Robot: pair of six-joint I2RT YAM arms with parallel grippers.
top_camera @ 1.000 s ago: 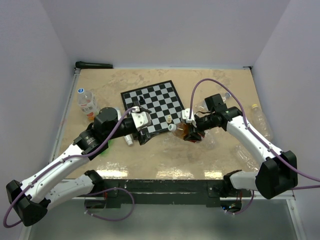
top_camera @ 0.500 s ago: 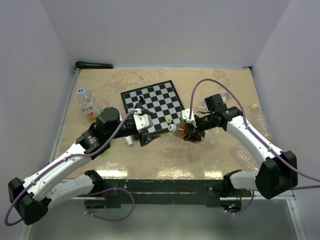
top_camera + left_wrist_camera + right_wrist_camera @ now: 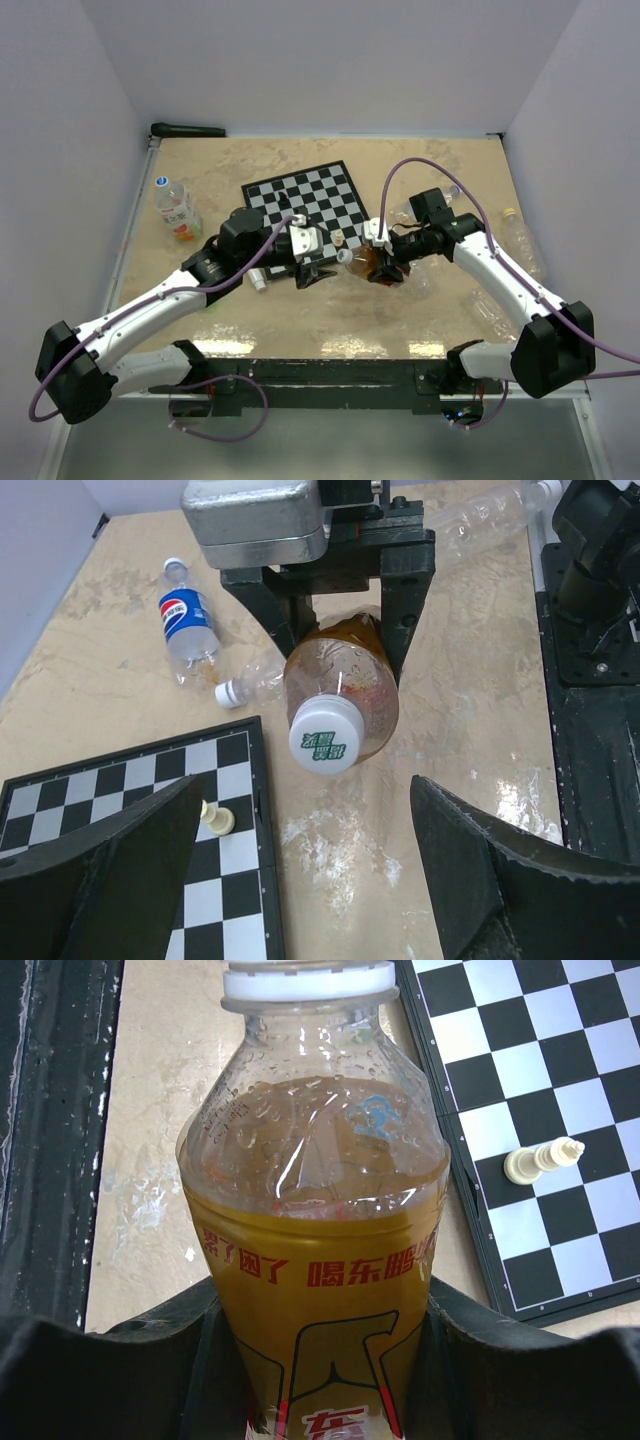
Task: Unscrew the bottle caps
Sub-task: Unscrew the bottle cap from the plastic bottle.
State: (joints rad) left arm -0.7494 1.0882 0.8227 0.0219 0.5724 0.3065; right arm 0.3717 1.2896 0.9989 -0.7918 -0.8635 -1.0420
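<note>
Right fingers (image 3: pixel 130 1360) grip the amber bottle (image 3: pixel 315 1260) (white cap (image 3: pixel 325 734) on).

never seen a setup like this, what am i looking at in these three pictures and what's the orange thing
These are two robot arms bolted at the near edge of a table, each ending in a two-finger gripper. The wide picture comes from a fixed camera above and behind them. The other two come from small cameras on the wrists, so each shows its own black fingers at the bottom.

The orange thing is a drink bottle. The right gripper is clamped around it, and its white cap points toward the left gripper, whose jaws are open and not touching it.

On the table lie a chessboard with a few pieces, one of them a cream piece, and several other plastic bottles, including a blue-labelled bottle.
</note>
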